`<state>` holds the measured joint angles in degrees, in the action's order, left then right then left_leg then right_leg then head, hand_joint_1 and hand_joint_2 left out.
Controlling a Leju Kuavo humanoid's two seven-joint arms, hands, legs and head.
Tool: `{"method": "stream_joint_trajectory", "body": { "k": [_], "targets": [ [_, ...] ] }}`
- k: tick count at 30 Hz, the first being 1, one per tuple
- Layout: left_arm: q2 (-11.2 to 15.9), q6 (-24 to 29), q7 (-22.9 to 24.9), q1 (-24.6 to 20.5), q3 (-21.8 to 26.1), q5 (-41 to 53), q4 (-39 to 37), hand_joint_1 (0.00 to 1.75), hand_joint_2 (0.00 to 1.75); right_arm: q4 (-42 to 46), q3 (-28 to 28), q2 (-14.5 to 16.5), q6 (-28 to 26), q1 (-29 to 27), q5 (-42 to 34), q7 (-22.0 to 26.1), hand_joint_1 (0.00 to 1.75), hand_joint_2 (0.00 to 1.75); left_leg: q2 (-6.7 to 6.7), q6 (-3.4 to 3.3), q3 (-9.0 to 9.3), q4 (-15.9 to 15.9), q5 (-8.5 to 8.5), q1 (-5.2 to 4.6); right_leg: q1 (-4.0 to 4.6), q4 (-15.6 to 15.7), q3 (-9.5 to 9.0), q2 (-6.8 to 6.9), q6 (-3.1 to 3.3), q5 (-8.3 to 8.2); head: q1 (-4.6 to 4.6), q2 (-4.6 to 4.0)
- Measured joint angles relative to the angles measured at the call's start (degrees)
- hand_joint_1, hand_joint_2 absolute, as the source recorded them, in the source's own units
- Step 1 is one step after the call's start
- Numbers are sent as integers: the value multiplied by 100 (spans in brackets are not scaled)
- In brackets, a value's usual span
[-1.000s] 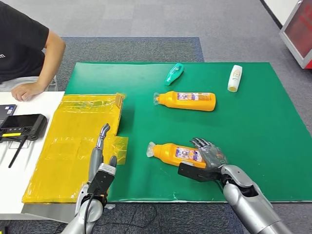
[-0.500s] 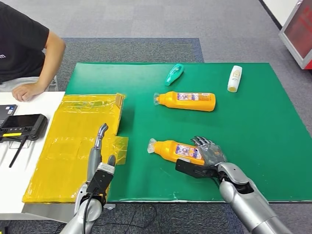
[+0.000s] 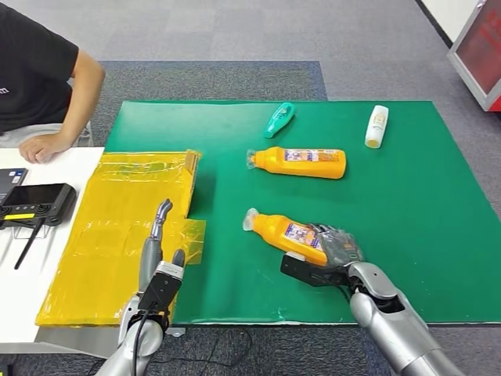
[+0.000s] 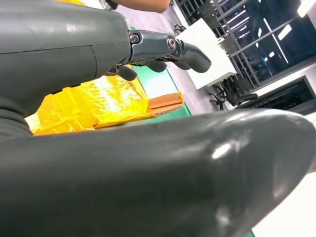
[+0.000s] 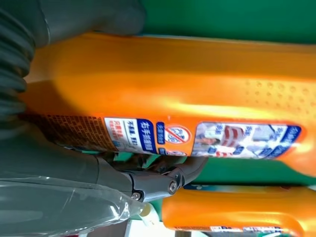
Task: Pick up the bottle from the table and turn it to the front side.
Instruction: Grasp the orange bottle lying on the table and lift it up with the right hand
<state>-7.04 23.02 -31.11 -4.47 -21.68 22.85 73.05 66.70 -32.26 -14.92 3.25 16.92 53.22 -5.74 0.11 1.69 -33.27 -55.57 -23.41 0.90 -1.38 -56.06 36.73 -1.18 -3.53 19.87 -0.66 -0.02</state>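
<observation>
While right hand [image 3: 338, 249] grips bottle [image 3: 287, 233] | green mat [image 3: 413, 211] edge near

Grey carpet floor [image 3: 236, 31], white table [image 3: 23, 266]

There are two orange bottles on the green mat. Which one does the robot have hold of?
The nearer orange bottle, gripped at its base end by the right hand and tilted on the green mat. The farther orange bottle lies untouched, beyond it.

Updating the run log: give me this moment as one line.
right hand: grips near orange bottle, cap end raised | left hand: open, over yellow sheet | turn: not done
</observation>
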Motion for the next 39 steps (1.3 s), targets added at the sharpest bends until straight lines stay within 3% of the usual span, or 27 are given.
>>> {"method": "stream_joint_trajectory", "body": {
  "k": [25,34,39],
  "targets": [
    [0,61,-2,-20,0,21,4,0,0,-109,124,253,-573,-67,-167,581,175,175,1,3,-7,0,-4,1,2,-1,10,-1,6,5,0,0],
    [26,78,-26,-9,-19,-6,108,0,0,239,559,561,-1142,-505,-1329,1666,175,175,-2,4,-30,0,-1,1,2,-4,28,2,5,6,-1,0],
    [65,99,-31,39,-34,-43,208,0,0,531,812,698,-1285,-659,-1729,2019,175,175,-2,2,-35,0,-2,1,0,-4,33,2,3,7,-1,0]
  ]
}}
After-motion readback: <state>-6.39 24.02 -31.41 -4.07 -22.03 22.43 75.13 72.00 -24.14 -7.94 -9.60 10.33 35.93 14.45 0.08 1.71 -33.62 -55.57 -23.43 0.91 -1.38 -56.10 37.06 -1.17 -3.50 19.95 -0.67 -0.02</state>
